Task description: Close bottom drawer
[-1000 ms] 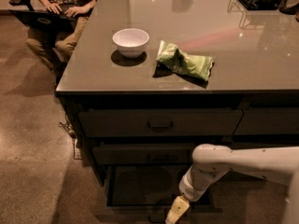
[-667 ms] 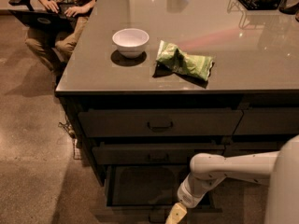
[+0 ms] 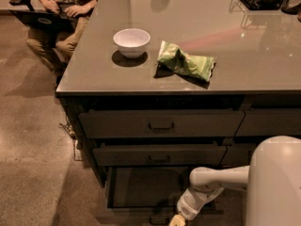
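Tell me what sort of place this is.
Likely an office break area: a drawered counter holding a white bowl and green snack bag, a seated person using a laptop. The end effector is low, at the open bottom drawer.

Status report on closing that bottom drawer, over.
Arm's gripper down low at the front of the bottom drawer. Drawer pulled out, not yet closed. No obstruction visible in its path.

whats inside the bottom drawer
The bottom drawer stands pulled out; the part of its inside that shows looks dark and bare. The arm covers its right front corner, with the gripper low at the drawer's front edge.
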